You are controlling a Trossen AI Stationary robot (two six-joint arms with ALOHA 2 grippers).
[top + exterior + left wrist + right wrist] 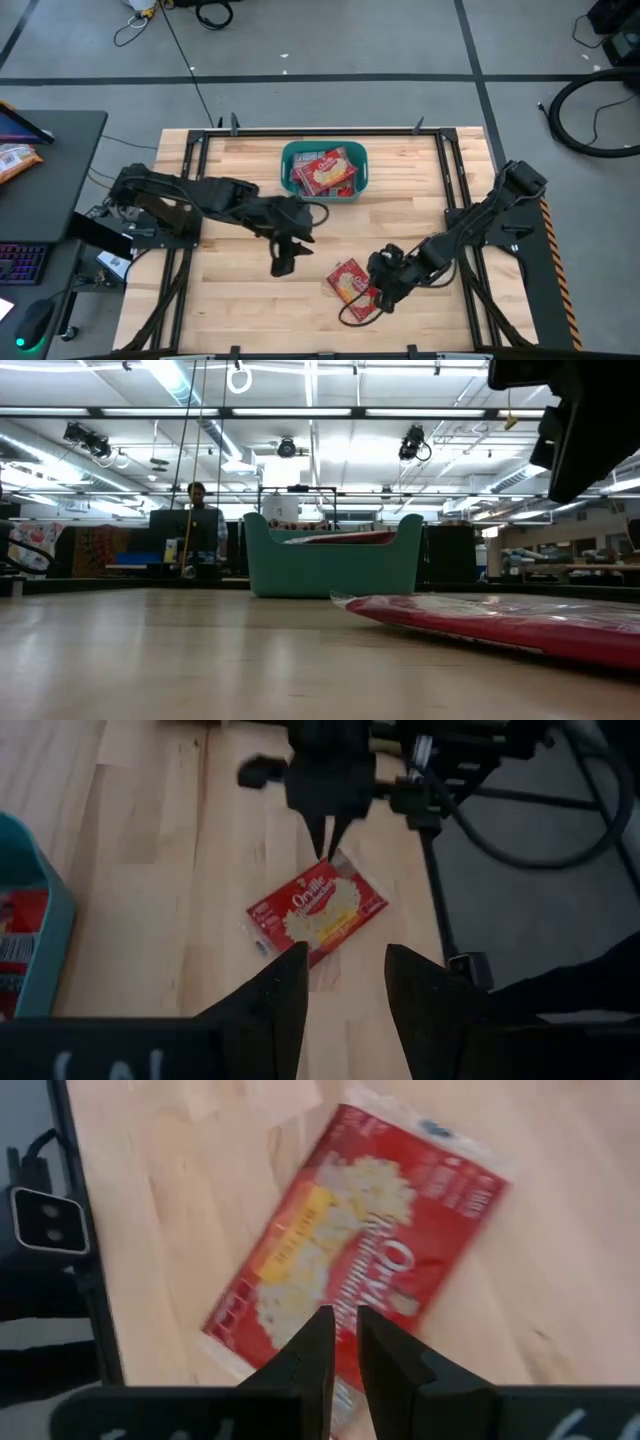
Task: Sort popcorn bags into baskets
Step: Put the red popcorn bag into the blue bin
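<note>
One red popcorn bag lies flat on the wood near the table's near edge, also seen in the left wrist view, the right wrist view and the low view. The teal basket stands at the far middle with several red bags inside. My right gripper hangs above the lying bag's right end, fingers shut with only a slit between them, clear of the bag. My left gripper is open over bare wood to the bag's left.
Black frame rails run along the table's left and right sides. A side desk to the left carries a keyboard and an orange-and-white snack bag. Bare wood lies between the basket and the lying bag. A person stands far behind the table.
</note>
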